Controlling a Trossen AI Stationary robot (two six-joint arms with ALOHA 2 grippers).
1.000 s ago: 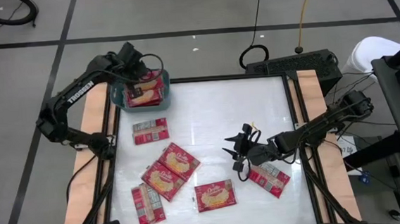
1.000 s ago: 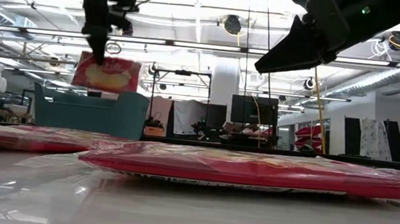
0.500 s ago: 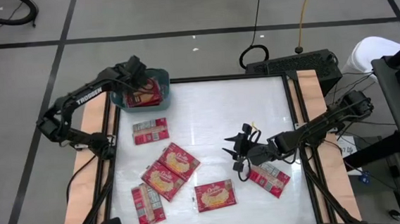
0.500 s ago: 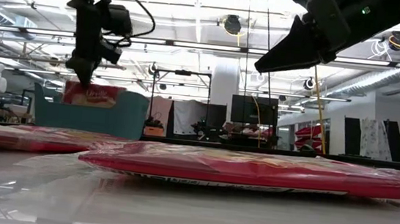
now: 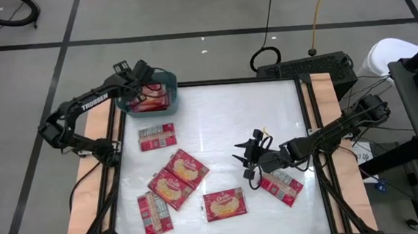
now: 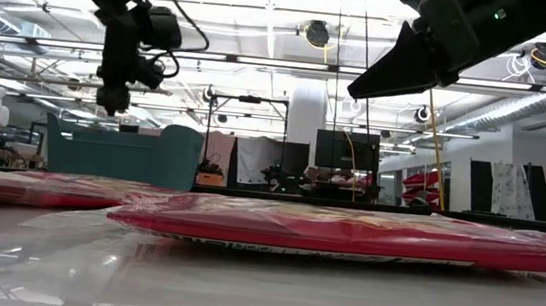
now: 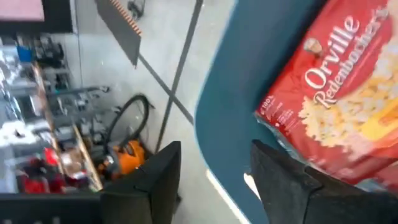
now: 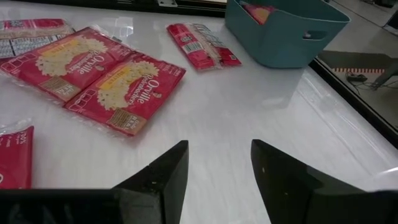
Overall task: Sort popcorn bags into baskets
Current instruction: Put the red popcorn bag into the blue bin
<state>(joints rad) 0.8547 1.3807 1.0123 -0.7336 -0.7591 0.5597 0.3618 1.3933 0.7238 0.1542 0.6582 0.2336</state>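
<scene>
1. Over the basket (image 5: 148, 95) at the table's far left corner, the left gripper (image 5: 134, 76) now stands spread and empty; a second ago it pinched a bag.
2. That bag (image 7: 339, 118) now lies in the basket, so one more is sorted.
3. Six bags (image 5: 178, 177) lie on the table.
4. The right gripper (image 5: 250, 160) hovers spread above the table, near a bag (image 5: 281, 186).
5. Readable: "Orville Redenbacher's" on the dropped bag, "TROSSEN" on the left arm.

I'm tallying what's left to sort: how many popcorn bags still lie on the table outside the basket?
6: one near the basket, two overlapping mid-left, one front-left, one front-centre, one by the right gripper.
</scene>
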